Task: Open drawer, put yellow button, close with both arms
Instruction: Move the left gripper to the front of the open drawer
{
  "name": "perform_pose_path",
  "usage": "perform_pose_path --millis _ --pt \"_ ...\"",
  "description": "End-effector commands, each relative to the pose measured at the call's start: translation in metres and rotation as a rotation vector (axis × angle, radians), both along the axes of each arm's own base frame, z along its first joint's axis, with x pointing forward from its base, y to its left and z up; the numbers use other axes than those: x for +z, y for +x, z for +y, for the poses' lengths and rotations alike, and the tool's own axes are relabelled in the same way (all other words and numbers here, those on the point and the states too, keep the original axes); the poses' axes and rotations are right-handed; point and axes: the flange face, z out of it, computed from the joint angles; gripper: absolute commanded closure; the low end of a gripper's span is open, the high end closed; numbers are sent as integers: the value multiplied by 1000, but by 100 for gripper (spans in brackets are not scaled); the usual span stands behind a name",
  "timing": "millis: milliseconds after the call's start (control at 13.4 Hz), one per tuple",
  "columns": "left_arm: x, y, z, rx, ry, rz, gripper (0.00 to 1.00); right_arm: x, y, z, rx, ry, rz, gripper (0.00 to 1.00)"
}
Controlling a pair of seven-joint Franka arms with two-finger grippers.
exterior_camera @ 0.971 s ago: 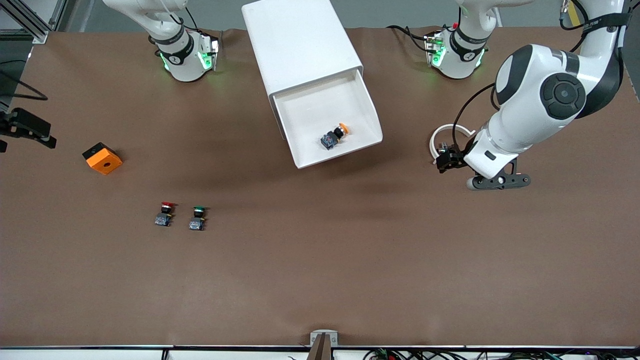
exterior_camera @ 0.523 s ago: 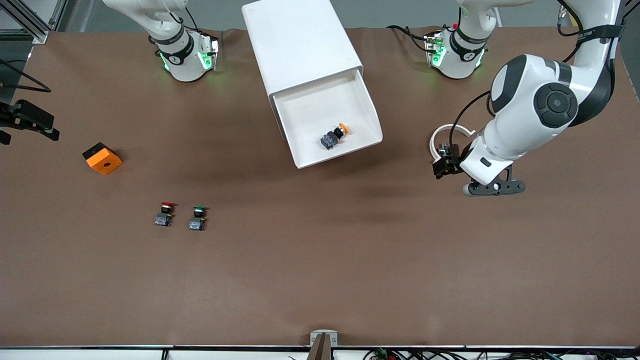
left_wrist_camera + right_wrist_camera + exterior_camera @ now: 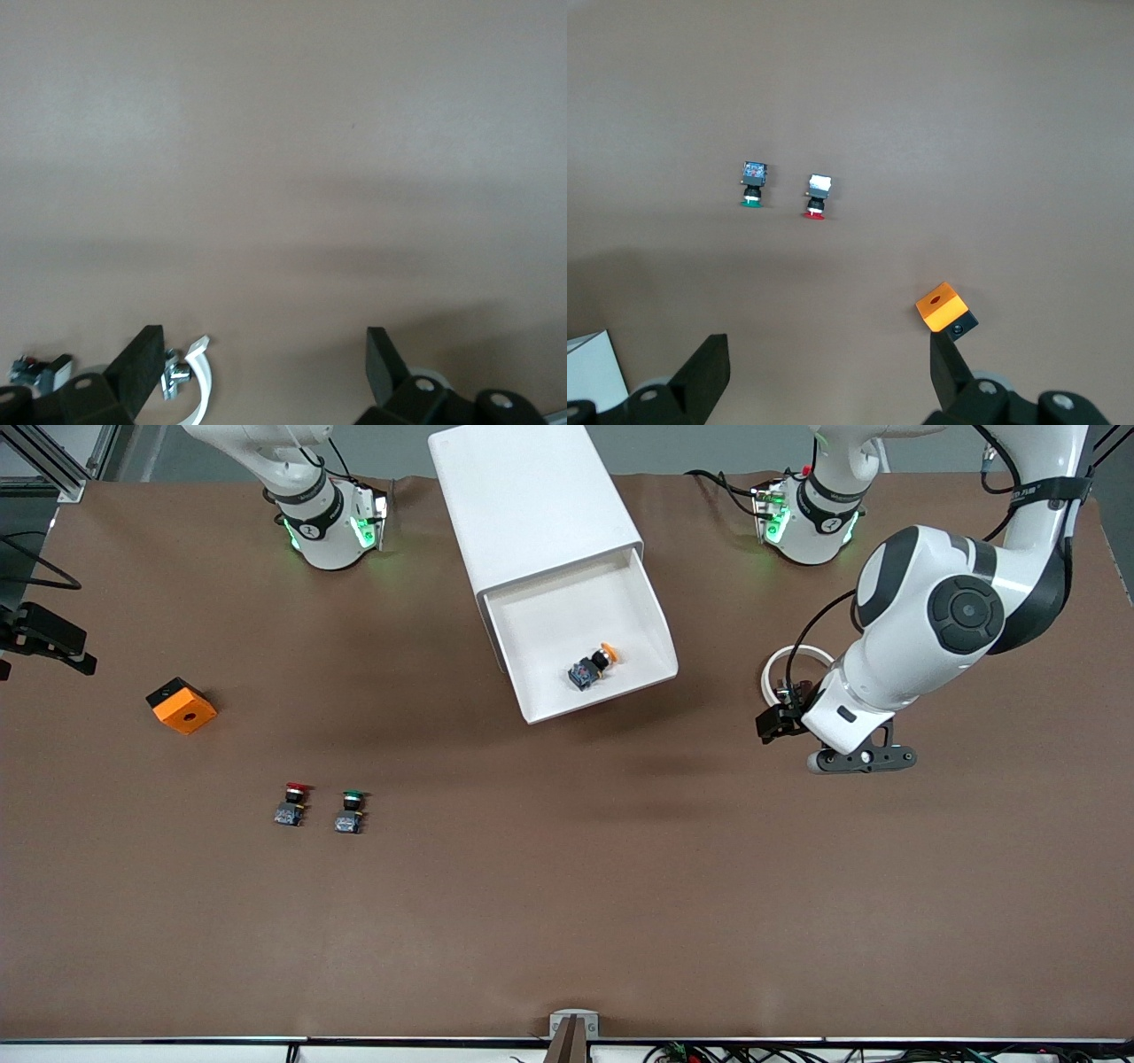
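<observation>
Yellow button (image 3: pixel 593 664) in open drawer (image 3: pixel 580 642), left gripper (image 3: pixel 858 759) over bare table (image 3: pixel 620 886).

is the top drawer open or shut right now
Open. The drawer is pulled out of the white cabinet, its tray exposed from above, and the yellow button lies inside it on its side.

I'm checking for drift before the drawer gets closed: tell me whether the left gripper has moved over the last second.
Yes. The left gripper has slid toward the front camera and toward the drawer end, judged against the white ring on the table.
</observation>
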Motion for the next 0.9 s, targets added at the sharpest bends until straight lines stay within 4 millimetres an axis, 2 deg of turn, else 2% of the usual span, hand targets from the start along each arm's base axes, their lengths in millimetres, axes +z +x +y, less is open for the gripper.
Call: perform_pose_path --millis 0,299,448,672,822 --pt "-8 6 -5 9 0 -31 0 6 -13 2 3 13 -4 0" --pt "-19 10 -30 21 -12 -47 0 12 -17 14 20 12 -7 0" --pt "-29 10 -48 32 5 -42 0 11 -19 13 17 12 -5 0" --pt "-44 14 -87 81 0 -27 0 8 -30 10 11 13 1 0" --pt "-50 8 -111 120 -6 -14 0 6 -38 10 8 16 4 0"
